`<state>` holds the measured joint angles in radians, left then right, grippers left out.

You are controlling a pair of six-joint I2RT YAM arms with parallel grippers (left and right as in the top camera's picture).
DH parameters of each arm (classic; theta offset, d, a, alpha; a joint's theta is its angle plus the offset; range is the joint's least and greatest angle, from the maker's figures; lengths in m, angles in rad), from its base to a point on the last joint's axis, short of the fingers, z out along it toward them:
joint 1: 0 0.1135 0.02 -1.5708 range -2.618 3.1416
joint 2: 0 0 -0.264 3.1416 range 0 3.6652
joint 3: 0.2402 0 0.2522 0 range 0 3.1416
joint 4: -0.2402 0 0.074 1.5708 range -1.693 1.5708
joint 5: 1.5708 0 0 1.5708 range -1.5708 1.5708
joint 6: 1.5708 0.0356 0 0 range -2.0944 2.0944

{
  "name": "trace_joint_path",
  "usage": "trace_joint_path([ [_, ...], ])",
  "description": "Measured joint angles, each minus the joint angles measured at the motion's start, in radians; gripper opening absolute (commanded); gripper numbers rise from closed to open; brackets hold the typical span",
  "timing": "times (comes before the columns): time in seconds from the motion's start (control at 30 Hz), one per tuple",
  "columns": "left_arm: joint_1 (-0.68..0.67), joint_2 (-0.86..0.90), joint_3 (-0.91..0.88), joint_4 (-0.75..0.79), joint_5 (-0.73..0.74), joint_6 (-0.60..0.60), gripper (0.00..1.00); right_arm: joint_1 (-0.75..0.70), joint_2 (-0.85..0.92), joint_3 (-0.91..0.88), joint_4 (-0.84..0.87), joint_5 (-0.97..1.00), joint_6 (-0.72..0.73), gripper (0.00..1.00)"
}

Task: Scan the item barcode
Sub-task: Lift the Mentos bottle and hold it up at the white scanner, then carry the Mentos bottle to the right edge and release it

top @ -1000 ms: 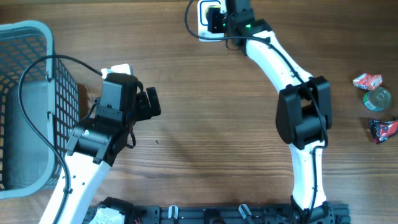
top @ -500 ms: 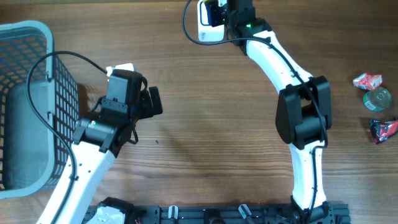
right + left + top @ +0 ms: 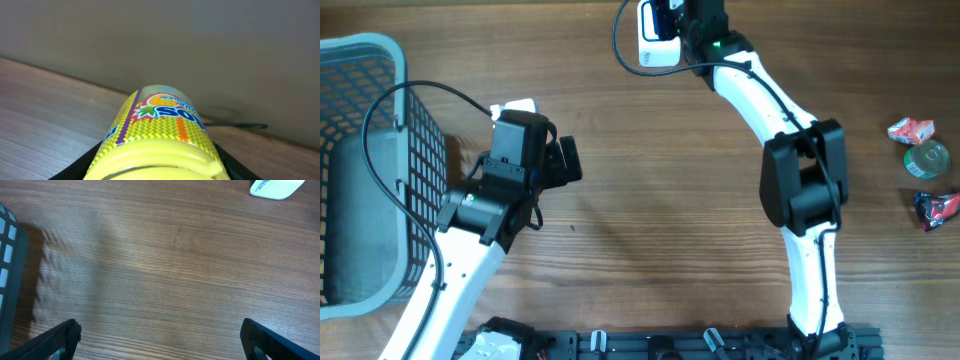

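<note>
My right gripper [image 3: 159, 162] pinches a yellow container [image 3: 155, 120] at the far edge of the surface [image 3: 165, 255]; my left gripper [image 3: 160, 332] is spread wide.

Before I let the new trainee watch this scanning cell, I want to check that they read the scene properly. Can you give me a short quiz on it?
1. True or false: the left gripper is closed on something.
2. What colour is the item held in the right gripper? A red, B yellow, C blue.
3. On which side of the table, the robot's left or right, does the basket stand?

Key: 1 false, it is open over bare wood; 2 B; 3 left.
</note>
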<state>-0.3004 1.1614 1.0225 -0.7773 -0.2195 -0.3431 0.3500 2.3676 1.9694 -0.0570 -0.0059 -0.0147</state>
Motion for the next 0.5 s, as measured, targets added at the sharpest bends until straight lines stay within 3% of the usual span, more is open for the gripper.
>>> trace_joint_path([
  [0.5,0.0,0.0,0.0,0.0,0.0,0.0,1.0,0.0,0.031,0.0,0.033,0.003,-0.018,0.37],
])
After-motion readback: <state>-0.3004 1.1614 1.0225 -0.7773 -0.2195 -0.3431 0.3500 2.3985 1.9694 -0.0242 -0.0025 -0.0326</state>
